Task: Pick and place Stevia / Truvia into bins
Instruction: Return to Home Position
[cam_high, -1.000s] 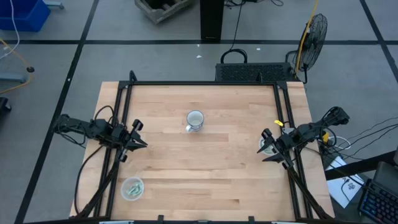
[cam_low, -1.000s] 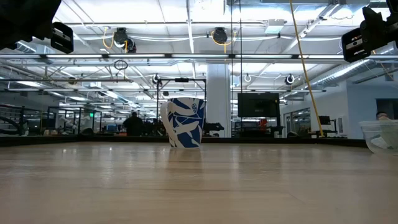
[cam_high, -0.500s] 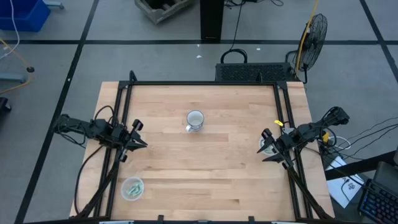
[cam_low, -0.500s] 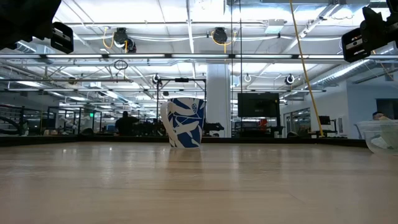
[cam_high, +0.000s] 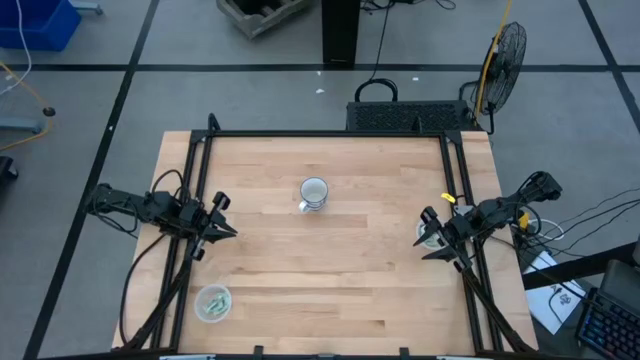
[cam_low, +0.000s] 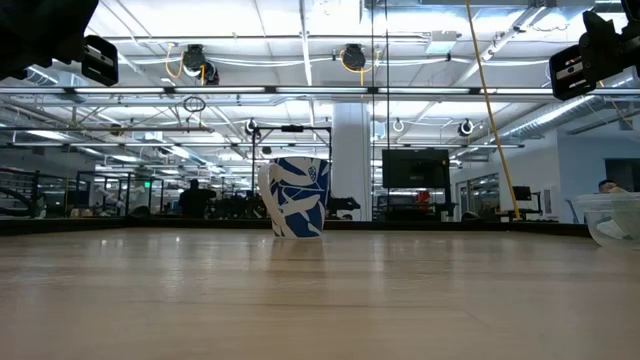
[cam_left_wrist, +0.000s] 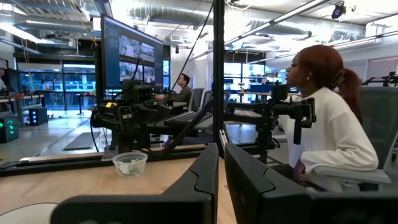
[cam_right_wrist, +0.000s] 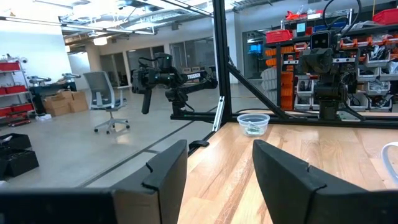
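One clear bin (cam_high: 212, 302) stands near the table's near-left corner with pale green Stevia sachets (cam_high: 213, 305) lying in it; it also shows in the right wrist view (cam_right_wrist: 253, 124). A second bin (cam_high: 427, 236) stands at the right edge, partly under my right gripper (cam_high: 432, 236), with sachets in it (cam_left_wrist: 129, 163). My right gripper (cam_right_wrist: 217, 168) is open and holds nothing. My left gripper (cam_high: 218, 224) hovers at the left edge, its fingers (cam_left_wrist: 221, 171) together but for a thin slit, with nothing between them.
A white mug with a blue pattern (cam_high: 314, 192) stands upright at the table's middle, toward the far side (cam_low: 297, 197). A black frame (cam_high: 325, 133) runs along the table's far, left and right edges. A person in white (cam_left_wrist: 326, 134) sits beyond the table.
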